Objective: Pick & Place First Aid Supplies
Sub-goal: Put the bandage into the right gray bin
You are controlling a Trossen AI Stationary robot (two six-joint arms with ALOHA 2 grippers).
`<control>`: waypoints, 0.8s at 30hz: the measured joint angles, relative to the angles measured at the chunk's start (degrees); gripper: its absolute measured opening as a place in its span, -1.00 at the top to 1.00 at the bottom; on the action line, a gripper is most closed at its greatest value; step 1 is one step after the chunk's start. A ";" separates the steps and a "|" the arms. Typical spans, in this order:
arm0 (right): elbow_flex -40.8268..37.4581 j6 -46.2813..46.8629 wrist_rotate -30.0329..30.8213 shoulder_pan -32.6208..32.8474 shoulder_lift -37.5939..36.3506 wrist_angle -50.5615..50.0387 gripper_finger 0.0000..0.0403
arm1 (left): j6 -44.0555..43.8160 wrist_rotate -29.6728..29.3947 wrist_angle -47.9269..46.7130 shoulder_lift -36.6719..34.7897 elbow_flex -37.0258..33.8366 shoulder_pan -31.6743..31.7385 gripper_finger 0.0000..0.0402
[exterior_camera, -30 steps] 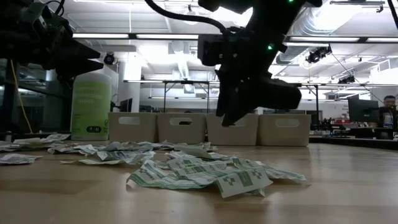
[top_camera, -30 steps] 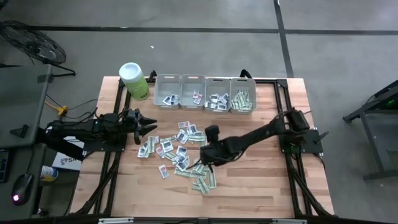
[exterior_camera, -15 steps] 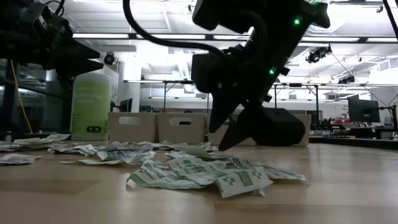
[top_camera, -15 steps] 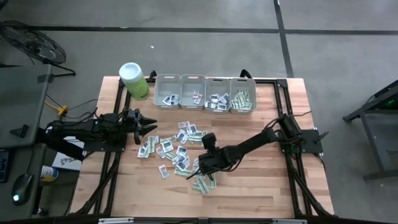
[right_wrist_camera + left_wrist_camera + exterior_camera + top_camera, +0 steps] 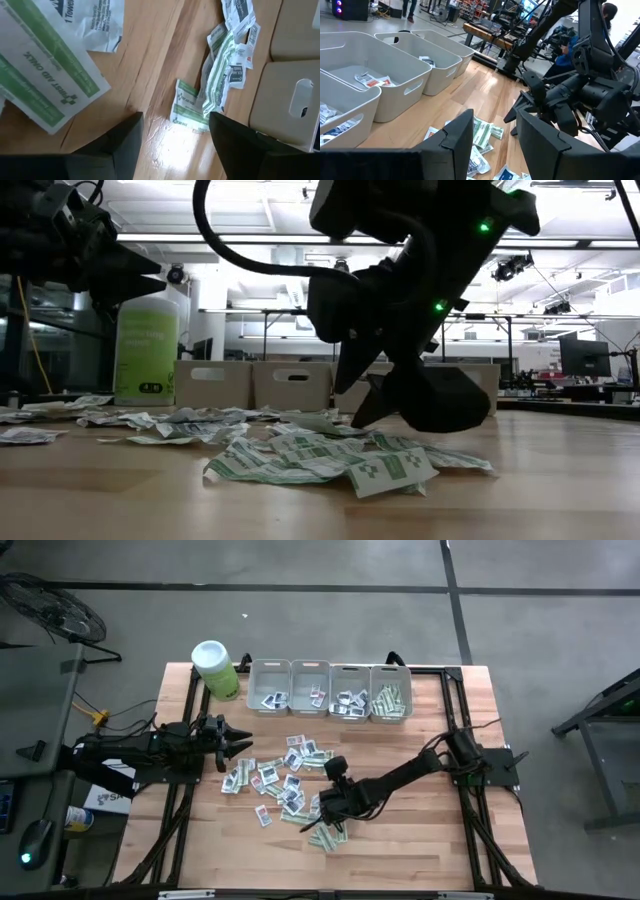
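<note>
The first aid supplies (image 5: 285, 775) lie scattered flat on the wooden table's middle, with a heap of green-and-white packets (image 5: 330, 832) toward the near edge. My right gripper (image 5: 320, 818) hangs low over that heap, slanting down, open. In its wrist view its fingers (image 5: 174, 131) stand astride bare wood, with a small green packet (image 5: 187, 106) just ahead and a large one (image 5: 45, 82) to one side. In the low view its fingertips (image 5: 385, 412) stand just above the heap (image 5: 320, 460). My left gripper (image 5: 243, 746) waits open at the table's left, held level above the table.
A row of grey bins (image 5: 330, 690) stands along the far edge, each with a few packets inside. A lime-green canister (image 5: 214, 668) with a white lid stands at the far left corner. Bare wood lies along the table's near edge and right side.
My right gripper has come down and moved toward the table's near-left, onto the heap of green-and-white packets, rolling slightly. Its fingers have spread wider. The packets have stayed where they were.
</note>
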 joint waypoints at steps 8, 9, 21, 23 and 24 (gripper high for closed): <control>0.00 0.47 -0.09 -1.18 0.96 0.00 -0.08 | -0.01 0.00 0.00 0.00 0.01 -0.02 0.25; -0.01 0.54 -0.04 -1.43 1.00 0.03 -0.07 | 0.02 0.00 0.00 0.02 0.01 -0.02 0.25; -0.11 0.35 0.19 -3.76 1.10 0.07 -0.03 | 0.00 -0.02 0.00 0.02 0.01 -0.01 0.25; -0.11 0.68 0.17 -4.04 1.10 0.00 -0.01 | 0.02 0.00 0.00 0.02 0.02 -0.01 0.25; -0.11 1.02 0.17 -4.18 1.10 -0.08 0.00 | -0.01 -0.01 0.00 0.00 0.00 -0.02 0.25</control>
